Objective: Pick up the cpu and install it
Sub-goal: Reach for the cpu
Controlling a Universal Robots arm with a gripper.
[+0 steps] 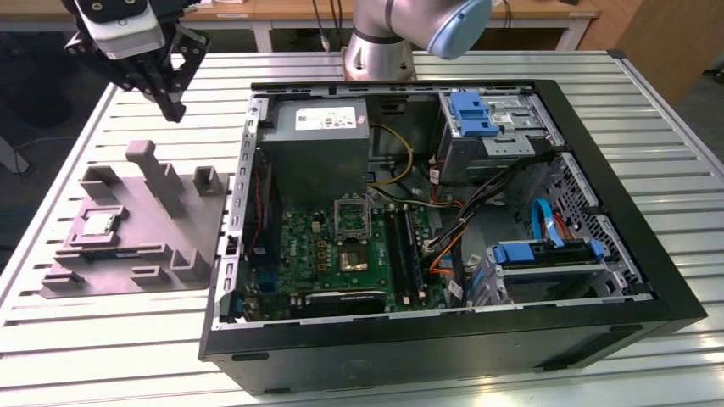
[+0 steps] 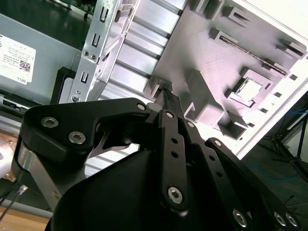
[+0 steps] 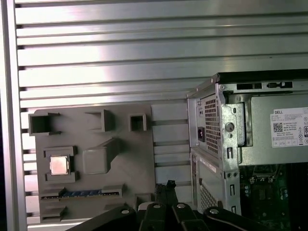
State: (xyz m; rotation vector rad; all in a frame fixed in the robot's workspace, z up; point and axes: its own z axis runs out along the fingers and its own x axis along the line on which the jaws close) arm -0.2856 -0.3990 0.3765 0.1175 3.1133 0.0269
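The cpu (image 1: 100, 223) is a small silvery square chip lying flat in a square pocket of the grey fixture plate (image 1: 158, 246), on the table at the exterior view's left. Both wrist views show the cpu (image 2: 248, 89) (image 3: 58, 165) in that pocket. My gripper (image 1: 172, 108) hangs well above the table, by the fixture's edge nearest the case, with its black fingers drawn together and nothing between them. Its fingertips (image 3: 166, 186) point down beside the fixture. Inside the open computer case (image 1: 633, 280), the dark socket (image 1: 351, 229) sits on the green motherboard.
The grey power-supply box (image 1: 317, 136) fills the case's far corner, with the case wall (image 3: 211, 125) next to the fixture. Cables and blue drive brackets (image 1: 543, 253) crowd the exterior view's right side of the case. Upright posts (image 1: 153, 165) stick up from the fixture. A thin memory stick (image 3: 79, 193) lies in a fixture slot.
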